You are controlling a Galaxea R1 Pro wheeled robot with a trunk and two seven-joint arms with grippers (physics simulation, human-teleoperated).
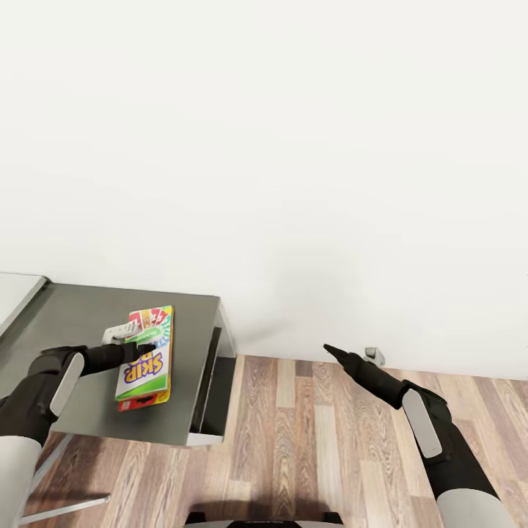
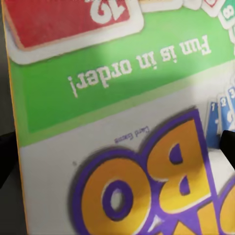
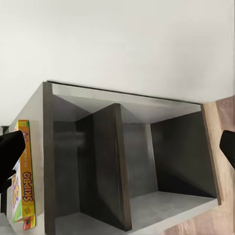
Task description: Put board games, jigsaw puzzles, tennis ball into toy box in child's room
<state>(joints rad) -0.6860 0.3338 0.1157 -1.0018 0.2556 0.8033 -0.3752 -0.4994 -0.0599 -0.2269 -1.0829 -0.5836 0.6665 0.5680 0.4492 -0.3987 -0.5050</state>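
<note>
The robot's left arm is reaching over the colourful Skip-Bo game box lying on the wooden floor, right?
Not quite. The colourful Skip-Bo game box lies on the dark grey table top, not on the wood-plank floor. The head view shows it, with the left tool over the box.

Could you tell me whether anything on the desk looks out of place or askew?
Nothing stands out: the Skip-Bo box lies flat on the dark grey desk, slightly angled, under the left gripper. No spill or damage shows.
</note>
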